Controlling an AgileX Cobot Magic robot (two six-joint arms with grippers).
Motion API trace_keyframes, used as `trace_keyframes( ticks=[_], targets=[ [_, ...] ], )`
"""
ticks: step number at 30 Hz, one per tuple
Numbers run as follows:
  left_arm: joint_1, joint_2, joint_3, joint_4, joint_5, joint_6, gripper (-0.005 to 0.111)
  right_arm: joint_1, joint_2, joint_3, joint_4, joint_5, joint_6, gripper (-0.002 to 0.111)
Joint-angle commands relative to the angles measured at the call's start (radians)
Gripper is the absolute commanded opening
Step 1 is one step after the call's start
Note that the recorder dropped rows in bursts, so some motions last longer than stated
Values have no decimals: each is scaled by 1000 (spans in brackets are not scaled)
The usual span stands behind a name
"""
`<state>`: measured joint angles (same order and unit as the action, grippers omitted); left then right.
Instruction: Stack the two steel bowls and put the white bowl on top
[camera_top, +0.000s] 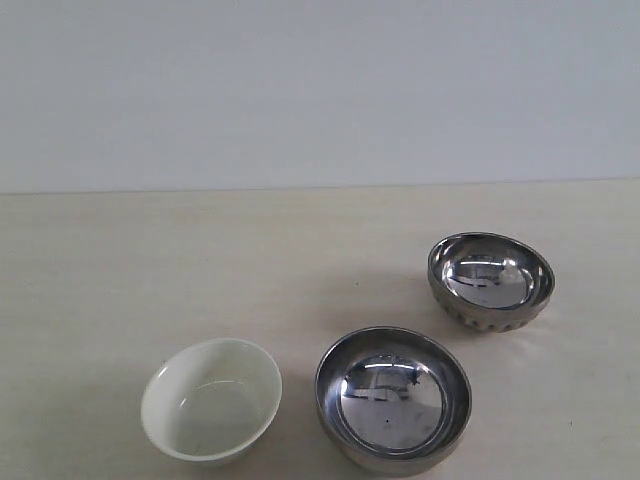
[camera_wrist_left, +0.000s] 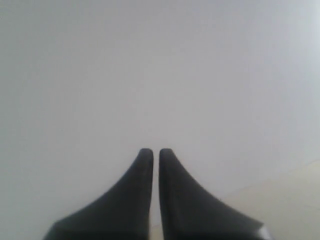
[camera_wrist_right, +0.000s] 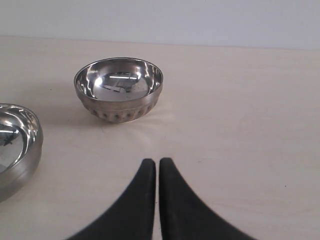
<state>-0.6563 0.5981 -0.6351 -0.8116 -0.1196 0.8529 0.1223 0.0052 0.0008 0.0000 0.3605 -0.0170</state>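
Three bowls stand apart on the pale table (camera_top: 120, 260). The white bowl (camera_top: 211, 400) is at the front left. A smooth steel bowl (camera_top: 393, 398) sits to its right. The dimpled steel bowl (camera_top: 491, 281) is farther back on the right. Neither gripper shows in the exterior view. My right gripper (camera_wrist_right: 157, 162) is shut and empty, with the dimpled steel bowl (camera_wrist_right: 119, 88) ahead of its tips and the smooth steel bowl's rim (camera_wrist_right: 17, 145) at the frame edge. My left gripper (camera_wrist_left: 152, 151) is shut, facing a blank white wall, with no bowl in its view.
A white wall (camera_top: 320, 90) backs the table. A sliver of table (camera_wrist_left: 290, 195) shows in the left wrist view.
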Motion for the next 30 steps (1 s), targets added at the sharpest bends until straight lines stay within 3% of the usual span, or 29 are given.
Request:
trace_keyframes(
  ticks=[1,16,19,21,22,27,30],
  targets=[
    [-2,-58,7,-10,-7,-22,4,-3,-5,-1,-10,-5,0,0],
    [-2,-85,11,-10,-11,-22,4,-3,-5,-1,-10,-5,0,0],
    [3,-95,33,242,-2,-22,4,-3,-5,-1,-10,-5,0,0],
    [44,-103,45,285,14,-22,4,-3,-5,-1,-10,-5,0,0],
    [83,-108,52,323,15,-51,4,-3,-5,-1,-10,-5,0,0],
    [226,-141,111,763,15,-607,4,-3,-5,-1,-10,-5,0,0],
    [294,-166,152,838,-12,-731,4,-3,-5,-1,-10,-5,0,0]
  ],
)
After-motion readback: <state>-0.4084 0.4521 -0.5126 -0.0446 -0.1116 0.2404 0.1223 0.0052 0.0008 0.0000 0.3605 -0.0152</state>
